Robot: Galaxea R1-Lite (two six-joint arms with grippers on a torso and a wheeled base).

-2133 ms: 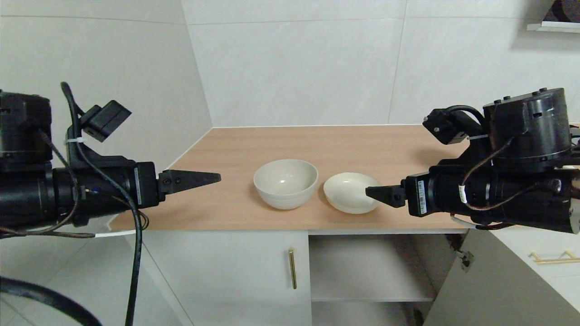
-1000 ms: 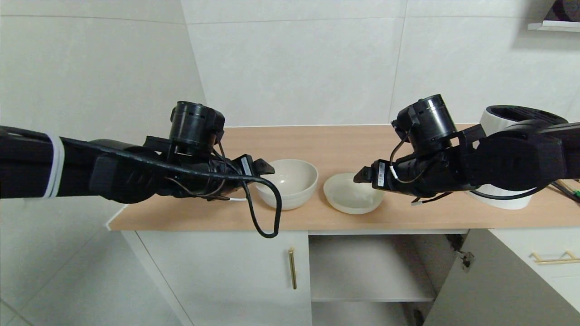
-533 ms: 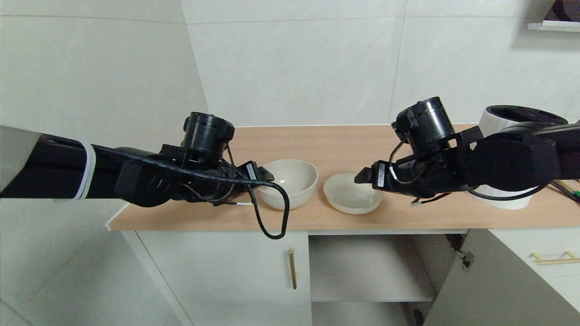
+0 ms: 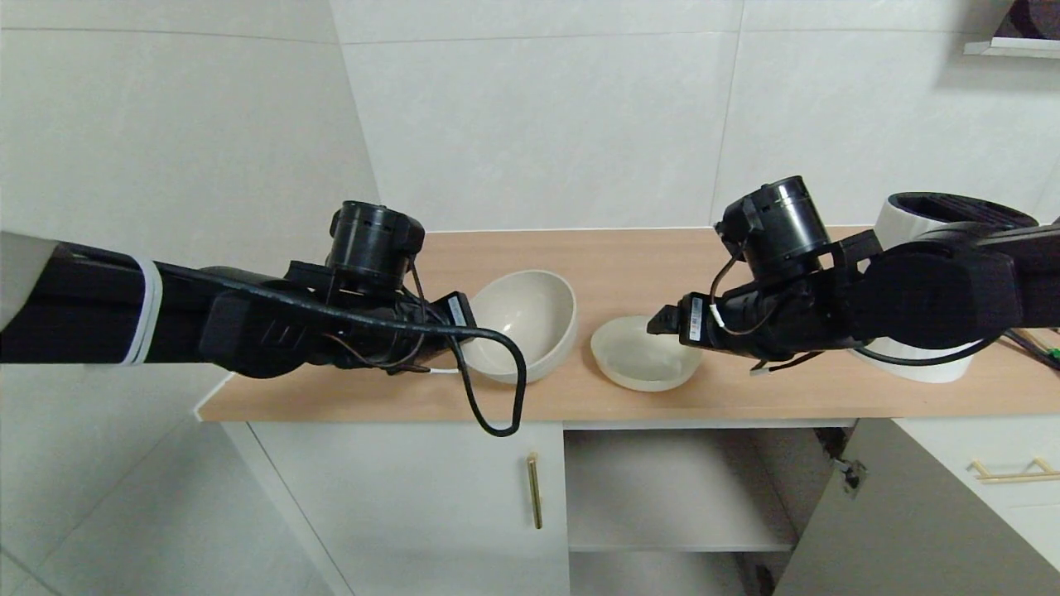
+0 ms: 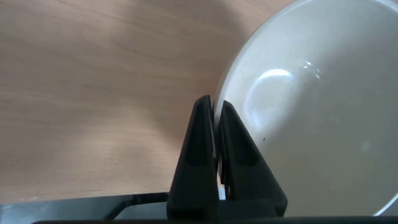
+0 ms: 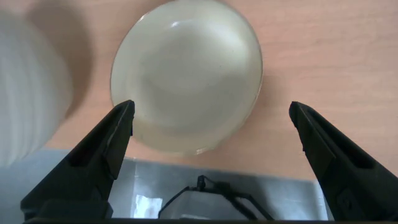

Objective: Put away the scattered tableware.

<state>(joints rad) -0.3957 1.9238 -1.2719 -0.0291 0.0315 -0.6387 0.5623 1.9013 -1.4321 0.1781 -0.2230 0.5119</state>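
Head view: left gripper at rim of bowl, bowl tipped on counter, dish flat just beside it, cupboard open below | Left wrist view: left gripper clamped on bowl rim, seemingly firm | Right wrist view: right gripper spread wide over dish, holding nothing | Progress: nothing stowed yet, both pieces to go

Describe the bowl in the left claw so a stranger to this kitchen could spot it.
On the wooden counter two pale bowls sit side by side. It is the deep bowl on the robot's left, rim pinched by the left claw. Unlike the shallow bowl, it is tilted.
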